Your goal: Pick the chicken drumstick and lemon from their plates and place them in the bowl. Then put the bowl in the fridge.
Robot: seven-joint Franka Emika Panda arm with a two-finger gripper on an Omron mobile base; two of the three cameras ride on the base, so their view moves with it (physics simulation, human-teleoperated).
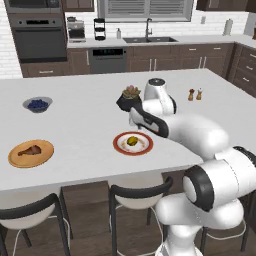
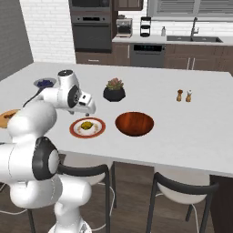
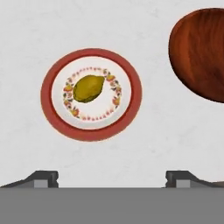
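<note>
Looking down: your arm reaches over a white worktop [image 1: 85, 95] in a kitchen, its hand above the red-rimmed plate.
Fingers: your gripper [image 3: 111, 177] has two dark fingers [image 3: 43, 178], spread wide apart at the bottom of the hand view, holding nothing and clear of the plate.
Lemon: one yellow lemon [image 3: 89, 88] lies in the middle of the white plate with the red rim [image 3: 52, 113]; you see it again in the left base view [image 1: 132, 141].
Drumstick: one brown chicken drumstick [image 1: 29, 150] lies on the orange-tan plate [image 1: 45, 155], well apart to the left, near the worktop's front edge.
Plates: two, one thing on each.
Bowl: one reddish-brown bowl [image 2: 134, 123], empty, stands just beside the red-rimmed plate, apart from it; in the hand view it sits at the upper right [image 3: 201, 52].
Other things: one small grey bowl of blueberries [image 1: 37, 104], one black plant pot [image 2: 114, 93] behind the plate, and two small shakers [image 2: 184, 95] further right.
Stools: three dark-framed stools [image 2: 177, 191] stand at the near edge.
</note>
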